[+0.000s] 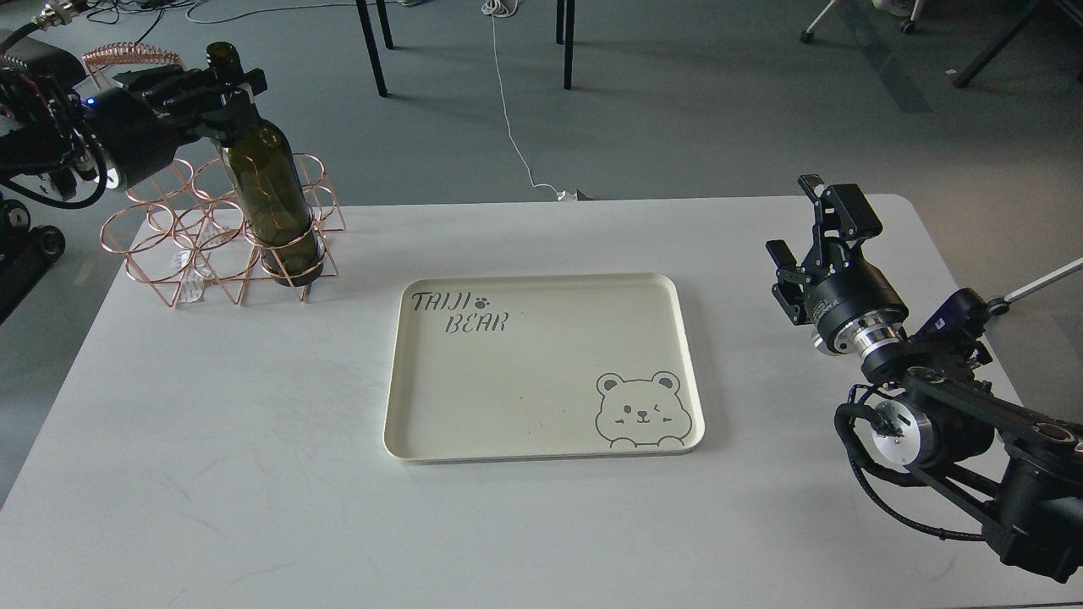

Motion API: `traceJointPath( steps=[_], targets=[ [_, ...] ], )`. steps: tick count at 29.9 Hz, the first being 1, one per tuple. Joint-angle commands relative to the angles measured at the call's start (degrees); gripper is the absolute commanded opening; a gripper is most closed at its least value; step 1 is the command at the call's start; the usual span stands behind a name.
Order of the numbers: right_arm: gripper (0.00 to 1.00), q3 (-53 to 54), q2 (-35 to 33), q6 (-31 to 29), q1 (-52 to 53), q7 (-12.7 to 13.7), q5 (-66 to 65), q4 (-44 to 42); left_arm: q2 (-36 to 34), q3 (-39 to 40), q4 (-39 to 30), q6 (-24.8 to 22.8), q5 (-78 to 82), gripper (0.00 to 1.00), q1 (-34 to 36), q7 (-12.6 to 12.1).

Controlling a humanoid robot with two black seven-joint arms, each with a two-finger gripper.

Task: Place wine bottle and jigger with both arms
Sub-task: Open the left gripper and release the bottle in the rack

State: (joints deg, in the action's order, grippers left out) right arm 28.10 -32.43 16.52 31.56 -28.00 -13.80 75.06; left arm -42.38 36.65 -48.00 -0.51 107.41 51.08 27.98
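Neither item sits on the tray yet. Your left tool clamps the bottle neck in the rack; your right tool hangs open, empty, no jigger visible.

A: Where is the bottle?

B: Tilted in the front right ring of the copper rack at the counter's far left corner. The left gripper has its fingers closed around the neck.

A: And the right gripper?

B: It hangs over the counter's right edge, fingers spread, holding nothing, well apart from the tray.

A: The tray?

B: Cream, mid-counter, printed with "TAIJI BEAR" and a bear face; nothing lies in it.
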Motion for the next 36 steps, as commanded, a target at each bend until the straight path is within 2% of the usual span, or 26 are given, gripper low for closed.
traceJointPath(
  steps=[1, 11, 14, 18, 21, 22, 24, 28, 31, 32, 36],
  targets=[
    [0.99, 0.0, 0.0, 0.0, 0.0, 0.0, 0.0, 0.0, 0.0, 0.0, 0.0, 0.0, 0.0, 0.31, -0.3, 0.0],
    [0.99, -0.1, 0.0, 0.0, -0.3, 0.0, 0.0, 0.0, 0.0, 0.0, -0.1, 0.1, 0.0, 0.48, -0.5, 0.0],
    [0.99, -0.1, 0.0, 0.0, -0.4, 0.0, 0.0, 0.0, 0.0, 0.0, -0.1, 0.1, -0.8, 0.57, -0.5, 0.0],
    [0.99, -0.1, 0.1, 0.0, -0.4, 0.0, 0.0, 0.0, 0.0, -0.1, -0.2, 2.1, -2.4, 0.8, -0.5, 0.0],
    [0.99, -0.1, 0.1, 0.0, -0.4, 0.0, 0.0, 0.0, 0.0, -0.4, -0.1, 2.4, -3.0, 0.82, -0.6, 0.0],
    [0.99, -0.1, 0.1, 0.0, -0.4, 0.0, 0.0, 0.0, -0.1, -0.6, -0.2, 2.4, -3.0, 0.82, -0.6, 0.0],
    [0.99, -0.1, 0.1, 0.0, -0.4, 0.0, 0.0, 0.0, -0.1, -1.1, -0.2, 2.4, -3.0, 0.73, -0.6, 0.0],
    [0.99, -0.1, 0.1, 0.0, -0.4, 0.0, 0.0, 0.0, -0.2, -2.5, -0.2, 2.4, -2.9, 0.39, -0.5, 0.0],
    [0.99, -0.1, 0.1, 0.0, -0.4, 0.0, 0.0, 0.0, -0.3, -2.5, -0.2, 2.4, -2.5, 0.22, -0.5, 0.0],
    [0.99, -0.1, 0.1, 0.0, -0.4, 0.0, 0.0, 0.0, -0.3, -2.7, -0.2, 2.4, -2.5, 0.18, -0.5, 0.0],
    [0.99, -0.1, 0.1, 0.0, -0.4, 0.0, 0.0, 0.0, -0.4, -2.9, -0.1, 2.4, -2.5, 0.13, -0.5, 0.0]
  ],
)
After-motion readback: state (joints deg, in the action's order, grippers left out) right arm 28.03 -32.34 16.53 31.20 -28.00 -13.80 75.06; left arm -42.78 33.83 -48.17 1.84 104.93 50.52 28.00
